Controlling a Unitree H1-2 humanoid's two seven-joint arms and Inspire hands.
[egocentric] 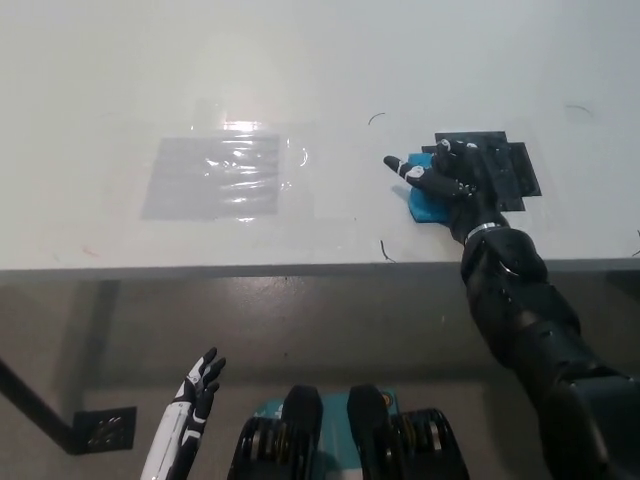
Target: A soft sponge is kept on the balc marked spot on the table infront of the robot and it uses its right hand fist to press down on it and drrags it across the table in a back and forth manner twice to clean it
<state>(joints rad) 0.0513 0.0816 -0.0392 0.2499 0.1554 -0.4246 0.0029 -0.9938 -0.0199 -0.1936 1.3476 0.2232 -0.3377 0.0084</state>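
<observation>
Right hand (452,182) on blue sponge (425,201), fingers curled, one pointing out, gripping nothing, at black mark (505,170) edge. Wipe stroke underway; next: press, drag left across tabletop (300,60). Left hand (195,392) idle low.
</observation>
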